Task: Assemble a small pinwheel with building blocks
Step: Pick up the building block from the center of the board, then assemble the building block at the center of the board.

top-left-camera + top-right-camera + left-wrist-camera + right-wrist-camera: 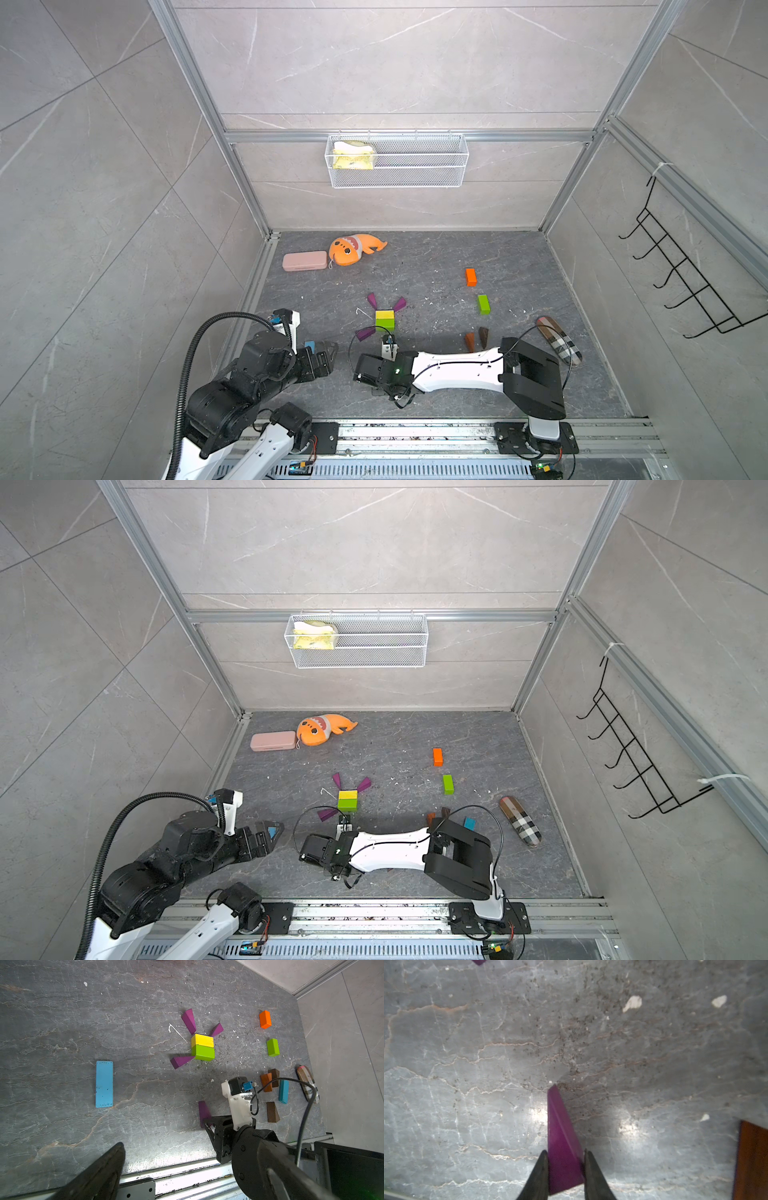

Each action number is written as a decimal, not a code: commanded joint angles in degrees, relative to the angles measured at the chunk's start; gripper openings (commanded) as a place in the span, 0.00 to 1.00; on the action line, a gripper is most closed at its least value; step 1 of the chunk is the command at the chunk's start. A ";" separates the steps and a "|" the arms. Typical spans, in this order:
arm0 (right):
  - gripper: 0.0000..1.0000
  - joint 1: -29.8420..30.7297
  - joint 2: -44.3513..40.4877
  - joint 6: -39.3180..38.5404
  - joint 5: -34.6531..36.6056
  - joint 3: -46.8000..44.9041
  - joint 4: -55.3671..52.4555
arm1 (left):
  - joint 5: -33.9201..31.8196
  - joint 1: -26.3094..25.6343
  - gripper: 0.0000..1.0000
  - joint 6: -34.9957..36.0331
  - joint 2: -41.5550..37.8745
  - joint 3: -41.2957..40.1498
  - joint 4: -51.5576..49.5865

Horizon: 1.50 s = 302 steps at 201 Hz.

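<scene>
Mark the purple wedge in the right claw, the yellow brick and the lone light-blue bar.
Purple pointed wedge (pixel 562 1136), right wrist view: middle of its body.
Yellow short brick (pixel 202 1040), left wrist view: centre of top face.
Long light-blue bar (pixel 104 1084), left wrist view: centre of top face.

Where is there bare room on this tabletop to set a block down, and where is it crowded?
Bare: the back band between the pink oblong case, orange plush shark and short orange brick; also between the yellow-and-green brick pair and lone green brick. Crowded: near right, around brown wedges and plaid oblong case.

Bright even light; right wrist view blurred, tabletop (pixel 538 1114) glare.
</scene>
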 commanded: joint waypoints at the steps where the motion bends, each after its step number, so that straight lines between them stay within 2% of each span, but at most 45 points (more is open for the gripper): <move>1: 0.19 -0.61 -5.21 -3.78 3.19 -3.29 -2.73 | -1.10 0.16 1.00 3.50 1.18 -0.10 2.06; 26: 0.18 -1.94 -10.41 -9.27 4.49 -5.25 -3.56 | 3.35 0.16 1.00 6.38 4.14 -2.03 7.12; 39: 0.17 -2.66 -12.85 -15.48 4.70 -5.81 -3.91 | 6.81 0.16 1.00 6.39 7.20 -3.08 10.94; 58: 0.17 -4.29 -15.47 -21.90 5.90 -5.57 -6.63 | 17.63 0.16 1.00 6.11 13.16 -3.65 19.62; 70: 0.17 -6.33 -17.14 -26.25 5.73 -6.36 -6.82 | 22.20 0.32 1.00 6.55 17.22 -3.64 24.75; 88: 0.16 -10.47 -19.22 -33.42 3.71 -7.49 -6.20 | 23.44 1.07 1.00 10.15 24.35 -1.05 26.67; 99: 0.16 -13.25 -20.21 -38.02 1.55 -8.05 -5.36 | 24.39 3.07 1.00 12.12 28.38 0.53 26.94; 135: 0.17 -18.60 -20.74 -54.19 -5.36 -7.64 -3.06 | 35.55 12.40 1.00 14.07 38.47 2.39 32.60; 177: 0.16 -23.32 -17.77 -66.79 -9.70 -4.65 -3.63 | 33.28 15.32 1.00 20.23 43.02 1.73 34.37; 206: 0.16 -25.18 -14.25 -71.61 -12.11 -3.24 -3.56 | 37.24 16.15 1.00 22.53 44.02 1.36 34.80; 230: 0.17 -26.01 -10.84 -73.46 -14.39 -2.18 -2.03 | 35.32 16.42 1.00 26.10 45.15 1.59 29.81; 257: 0.17 -27.94 -8.68 -73.85 -16.40 -1.13 -0.10 | 29.12 16.67 1.00 28.08 45.01 0.22 27.10; 302: 0.17 -28.70 -4.28 -74.60 -18.01 2.03 -0.66 | 29.28 19.20 1.00 27.51 45.23 0.36 27.49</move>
